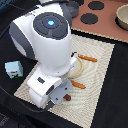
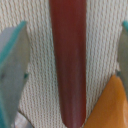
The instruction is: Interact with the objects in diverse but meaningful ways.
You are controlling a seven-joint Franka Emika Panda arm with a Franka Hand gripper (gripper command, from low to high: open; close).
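Observation:
The brown sausage (image 2: pixel 70 55) lies lengthwise on the woven placemat, filling the middle of the wrist view. My gripper (image 2: pixel 70 67) is open and low over it, one teal finger (image 2: pixel 12 75) on each side with mat showing between the fingers and the sausage. In the exterior view only the sausage's end (image 1: pixel 66 98) peeks out under the gripper (image 1: pixel 60 98) at the mat's near edge. The white-and-teal milk carton (image 1: pixel 13 70) stands off the mat at the exterior view's left. A beige bowl (image 1: pixel 122 17) sits at the far right corner.
An orange carrot (image 1: pixel 78 85) lies close to the gripper, beside the sausage. Another orange carrot (image 1: pixel 88 58) and the tan plate's rim (image 1: pixel 79 69) lie further back on the placemat (image 1: pixel 97 75). A toy stove with dark burners (image 1: pixel 90 19) is behind.

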